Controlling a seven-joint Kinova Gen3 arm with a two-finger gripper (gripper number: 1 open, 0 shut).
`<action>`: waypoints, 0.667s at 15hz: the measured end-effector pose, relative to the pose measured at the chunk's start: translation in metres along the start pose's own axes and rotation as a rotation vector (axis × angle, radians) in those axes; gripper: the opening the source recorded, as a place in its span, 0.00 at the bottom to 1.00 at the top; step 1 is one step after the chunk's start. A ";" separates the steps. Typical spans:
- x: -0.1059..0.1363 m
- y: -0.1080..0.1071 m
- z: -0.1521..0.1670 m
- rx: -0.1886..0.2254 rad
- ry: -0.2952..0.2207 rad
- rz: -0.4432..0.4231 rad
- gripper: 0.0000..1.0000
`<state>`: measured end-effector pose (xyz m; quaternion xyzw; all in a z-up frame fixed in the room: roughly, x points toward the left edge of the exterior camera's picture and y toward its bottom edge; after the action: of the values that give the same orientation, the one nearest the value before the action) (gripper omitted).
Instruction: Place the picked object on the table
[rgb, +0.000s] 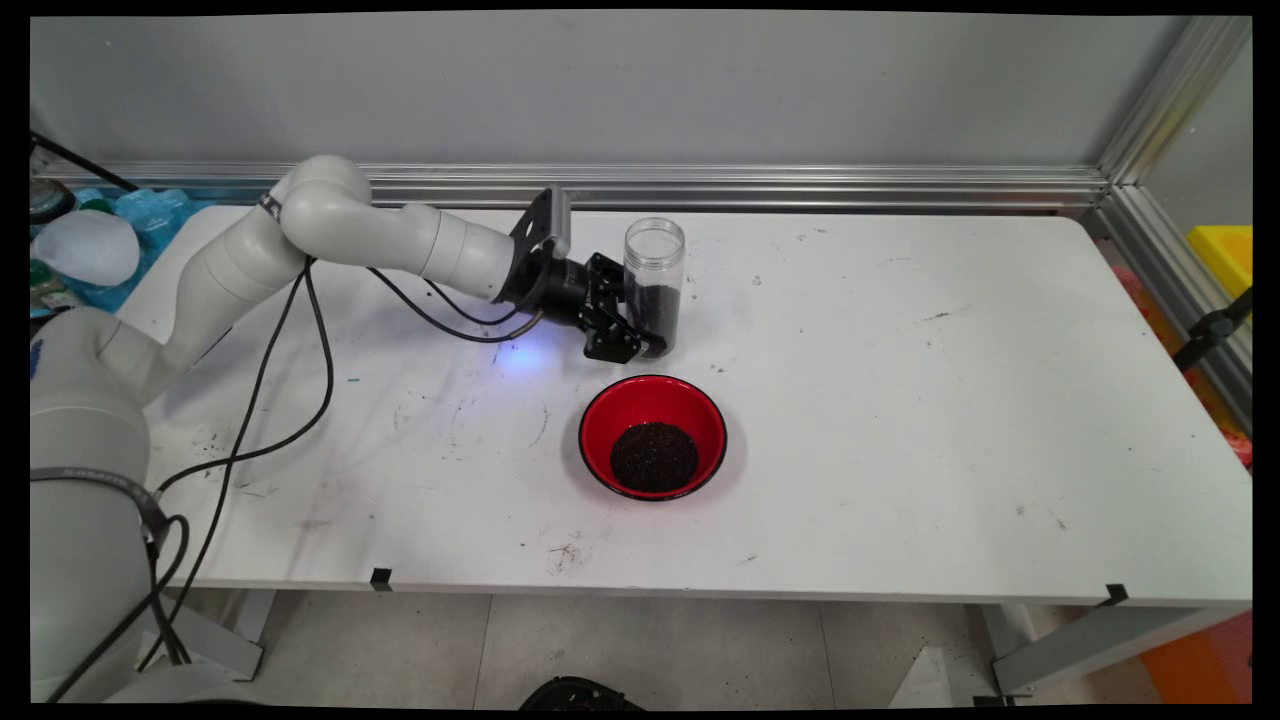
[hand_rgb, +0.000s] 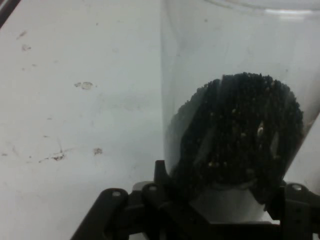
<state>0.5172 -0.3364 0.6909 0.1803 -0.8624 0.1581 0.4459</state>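
Roughly at the middle of the white desk (rgb: 900, 400), toward its far side, the black end effector (rgb: 640, 335) reaches in level from the left and is closed around the lower part of a clear jar (rgb: 655, 285). The jar stands upright with its open mouth upward and is partly filled with dark granules (rgb: 660, 305). In the hand view the jar (hand_rgb: 235, 125) fills the right half of the frame, the granules (hand_rgb: 240, 135) pressed against its wall, and the black linkage sits tight against both sides of its base.

Just in front of the jar, toward the near edge, a red bowl (rgb: 653, 437) with a black rim rests on the desk, holding a mound of the same dark granules (rgb: 654, 456). Bowl and jar are near each other but apart.

Behind the jar a strip of bare desk runs to the aluminium rail (rgb: 800, 185) at the foot of the wall. To the right of jar and bowl the surface is open all the way to the right edge, marked only by small scuffs. Left of the bowl the desk is bare too, crossed higher up by the arm and its hanging black cables (rgb: 300, 380). A wide band of desk lies between the bowl and the near edge.
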 end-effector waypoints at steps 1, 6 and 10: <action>-0.001 0.000 0.000 -0.004 0.000 -0.001 0.00; -0.004 0.003 0.001 -0.030 0.001 -0.015 0.00; -0.006 0.005 0.004 -0.044 0.000 -0.028 0.00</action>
<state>0.5156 -0.3327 0.6830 0.1825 -0.8630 0.1328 0.4519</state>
